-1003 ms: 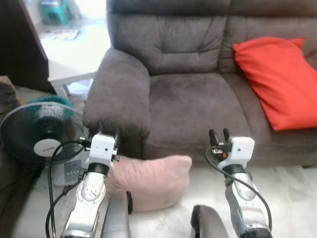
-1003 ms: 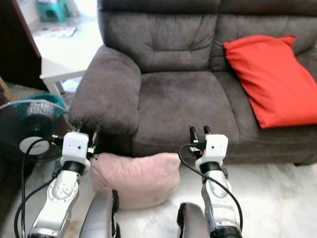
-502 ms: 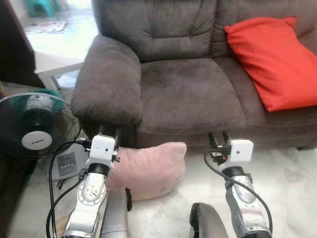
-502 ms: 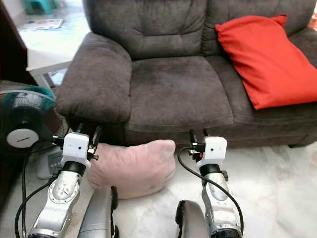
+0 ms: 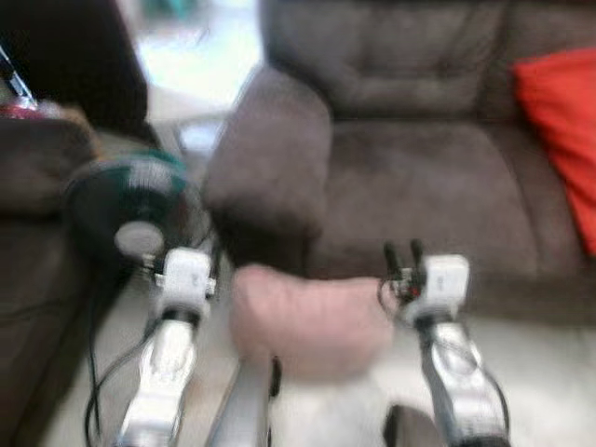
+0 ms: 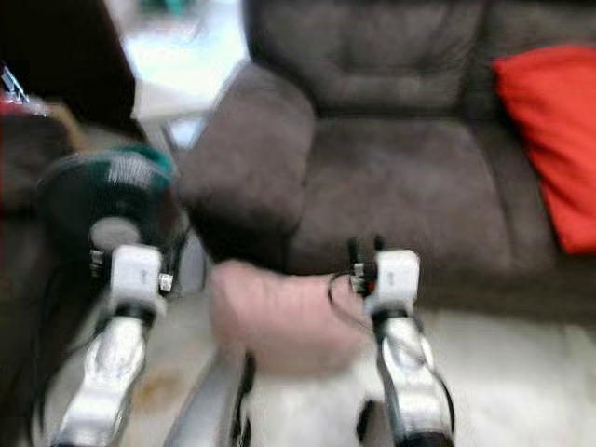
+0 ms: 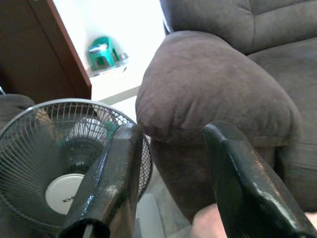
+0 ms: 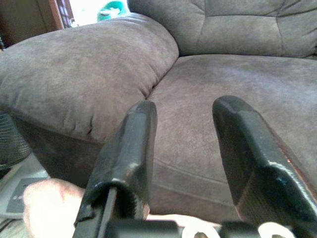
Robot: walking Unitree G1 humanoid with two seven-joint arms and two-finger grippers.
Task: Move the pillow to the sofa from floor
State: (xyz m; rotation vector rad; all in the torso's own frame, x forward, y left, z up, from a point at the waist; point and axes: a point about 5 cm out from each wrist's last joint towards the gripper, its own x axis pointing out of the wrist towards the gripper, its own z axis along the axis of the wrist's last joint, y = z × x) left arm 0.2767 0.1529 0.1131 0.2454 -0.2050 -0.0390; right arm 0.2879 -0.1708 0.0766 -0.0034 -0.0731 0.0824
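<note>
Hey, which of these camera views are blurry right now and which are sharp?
Left eye and right eye views: smeared by motion, so the pink pillow, fan and sofa have soft edges. Left wrist view: sharp on the fan grille and sofa arm, with a bright washed-out floor behind. Right wrist view: sharp on the sofa seat.

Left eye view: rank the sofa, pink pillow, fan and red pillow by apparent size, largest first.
1. sofa
2. pink pillow
3. fan, close to the pink pillow; blur makes this unsure
4. red pillow, cut by the frame edge
</note>
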